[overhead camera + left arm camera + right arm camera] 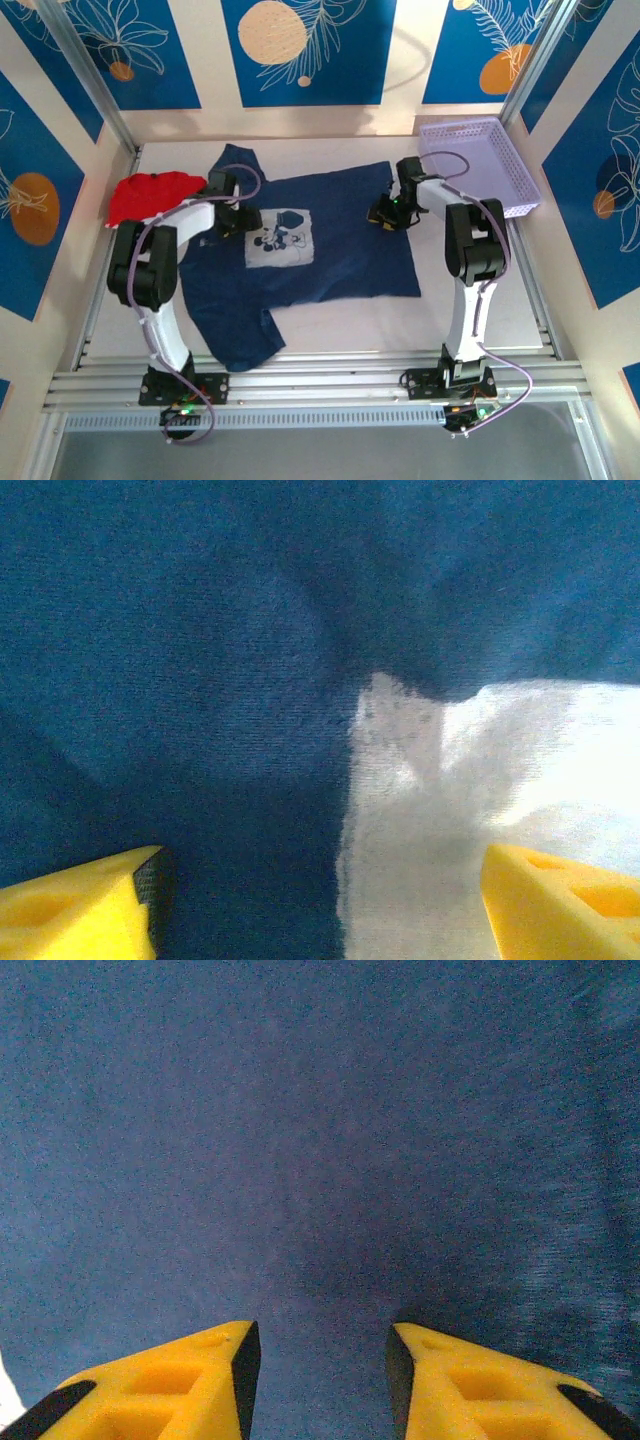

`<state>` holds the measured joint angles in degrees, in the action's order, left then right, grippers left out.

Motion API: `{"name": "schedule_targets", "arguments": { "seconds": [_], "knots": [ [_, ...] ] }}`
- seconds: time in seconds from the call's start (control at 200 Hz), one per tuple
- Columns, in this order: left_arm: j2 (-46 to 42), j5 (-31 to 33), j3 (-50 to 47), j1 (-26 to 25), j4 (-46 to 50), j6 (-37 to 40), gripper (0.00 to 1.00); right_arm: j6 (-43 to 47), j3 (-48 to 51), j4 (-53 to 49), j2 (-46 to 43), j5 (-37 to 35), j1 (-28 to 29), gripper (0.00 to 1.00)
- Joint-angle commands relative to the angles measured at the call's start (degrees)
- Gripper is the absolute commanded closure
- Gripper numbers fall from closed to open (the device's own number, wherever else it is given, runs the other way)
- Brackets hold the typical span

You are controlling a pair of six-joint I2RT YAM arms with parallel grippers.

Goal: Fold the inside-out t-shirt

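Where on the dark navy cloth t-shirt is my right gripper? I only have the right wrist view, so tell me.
Observer: The right gripper hangs over the dark navy cloth t-shirt, just inside its right edge.
Operator: Report the left arm.
Observer: The left gripper stands open over the border of the shirt's pale printed patch.
Operator: List what else is on the table.
Observer: A crumpled red cloth garment lies at the far left and a lavender plastic basket at the far right.
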<state>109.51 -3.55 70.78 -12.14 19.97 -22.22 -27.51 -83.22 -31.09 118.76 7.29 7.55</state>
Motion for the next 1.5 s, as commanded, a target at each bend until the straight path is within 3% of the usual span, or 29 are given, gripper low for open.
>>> {"name": "schedule_targets", "arguments": {
  "seconds": [0.0,0.32,0.475,0.71,0.885,1.095,1.31,1.41,1.495],
  "knots": [
    [4.5,-2.8,5.5,-1.7,-2.2,-0.8,0.20,-1.6,-2.2,-2.9,1.3,-1.0,-3.1,0.61],
    [21.5,-3.4,32.7,-6.2,6.2,0.5,0.20,1.2,-15.1,-8.8,4.6,-2.6,-7.8,0.61],
    [18.7,-0.9,37.2,-6.5,10.1,2.1,0.18,2.2,-7.4,-7.6,-4.8,-1.7,-7.0,0.58],
    [0.6,-0.9,22.6,-6.4,6.6,1.9,0.15,-0.5,20.2,-7.0,-25.8,-8.2,-2.9,0.54],
    [-13.7,-3.1,7.9,-6.6,3.0,-0.8,0.15,-3.7,31.2,-10.8,-34.2,-12.5,-3.3,0.53],
    [-27.8,-1.5,-7.1,-7.2,3.0,-3.6,0.14,-5.4,36.6,-12.4,-33.3,-12.4,-3.6,0.52],
    [-34.7,3.5,-13.5,-7.3,9.4,-3.0,0.14,-5.8,37.4,-10.1,-29.7,-11.5,-2.5,0.56],
    [-37.7,5.9,-16.0,-7.2,12.1,-3.3,0.14,-5.6,37.1,-8.6,-29.1,-11.0,-2.5,0.65],
    [-39.9,9.8,-18.1,-7.2,15.2,-4.0,0.14,-5.6,36.9,-7.5,-29.2,-9.9,-2.4,0.80]
  ]
}}
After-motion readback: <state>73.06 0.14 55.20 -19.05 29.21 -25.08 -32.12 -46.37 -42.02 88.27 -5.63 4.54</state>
